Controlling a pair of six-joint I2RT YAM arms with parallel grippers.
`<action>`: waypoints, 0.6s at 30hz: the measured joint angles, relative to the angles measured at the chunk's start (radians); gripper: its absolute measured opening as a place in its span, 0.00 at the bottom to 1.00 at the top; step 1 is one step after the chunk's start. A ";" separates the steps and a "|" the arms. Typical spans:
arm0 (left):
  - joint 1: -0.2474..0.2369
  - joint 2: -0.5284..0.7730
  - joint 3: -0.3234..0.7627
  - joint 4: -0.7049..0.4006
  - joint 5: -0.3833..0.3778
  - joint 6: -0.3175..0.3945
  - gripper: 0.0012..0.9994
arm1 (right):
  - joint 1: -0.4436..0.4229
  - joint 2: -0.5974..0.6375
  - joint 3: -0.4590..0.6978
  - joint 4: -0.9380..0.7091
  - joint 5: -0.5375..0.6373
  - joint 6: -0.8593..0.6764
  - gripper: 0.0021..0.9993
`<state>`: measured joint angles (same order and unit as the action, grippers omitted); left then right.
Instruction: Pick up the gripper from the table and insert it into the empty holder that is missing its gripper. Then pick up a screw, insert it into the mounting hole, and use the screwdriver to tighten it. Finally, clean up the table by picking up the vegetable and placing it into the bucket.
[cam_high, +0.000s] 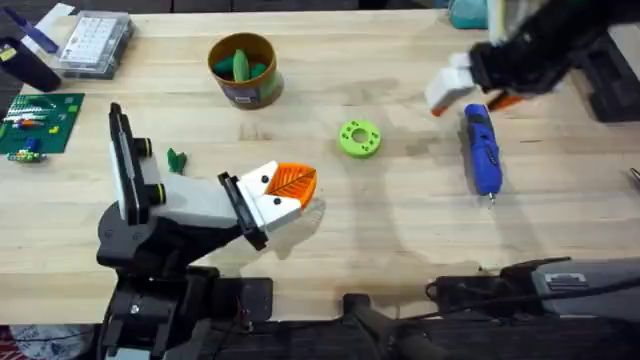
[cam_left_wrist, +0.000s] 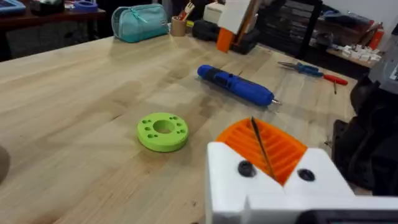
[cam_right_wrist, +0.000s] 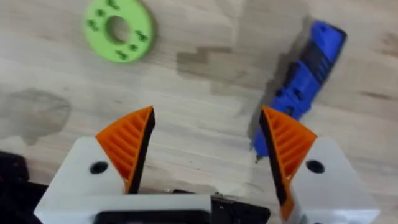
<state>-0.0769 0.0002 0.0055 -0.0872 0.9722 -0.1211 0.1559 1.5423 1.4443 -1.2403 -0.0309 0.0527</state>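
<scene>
Right fingers (cam_right_wrist: 202, 146) spread, empty, above the screwdriver (cam_high: 482, 150) lying flat on the surface (cam_high: 400, 230).
Looks stiff, slick and heavy; I'd grip its fat mid-body. Left fingers (cam_left_wrist: 264, 146) pressed together, holding nothing.

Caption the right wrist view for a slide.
Open right tool above the table, blue screwdriver beside one pad, green ring beyond.

Bits on the wooden table (cam_high: 400, 230)

Lime-green ring (cam_high: 359, 138) with a central hole near mid-table (small holes around its face); clear plastic parts box (cam_high: 95, 44) at the far left corner; green circuit board (cam_high: 38, 122) by the left edge; teal pouch (cam_left_wrist: 139, 22) along the far side and red-handled pliers (cam_left_wrist: 314, 70) by the right edge.
</scene>
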 joint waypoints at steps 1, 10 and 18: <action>0.000 0.000 0.000 0.000 0.000 0.000 0.00 | -0.023 -0.010 -0.023 0.004 0.008 0.000 1.00; 0.000 0.000 0.000 0.000 0.000 0.000 0.00 | -0.138 -0.059 -0.173 0.100 0.077 0.001 1.00; 0.000 0.000 0.000 0.000 0.000 0.000 0.00 | -0.240 -0.060 -0.300 0.256 0.079 -0.013 1.00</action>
<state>-0.0769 0.0002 0.0055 -0.0872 0.9722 -0.1212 -0.0837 1.4826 1.1439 -0.9839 0.0479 0.0393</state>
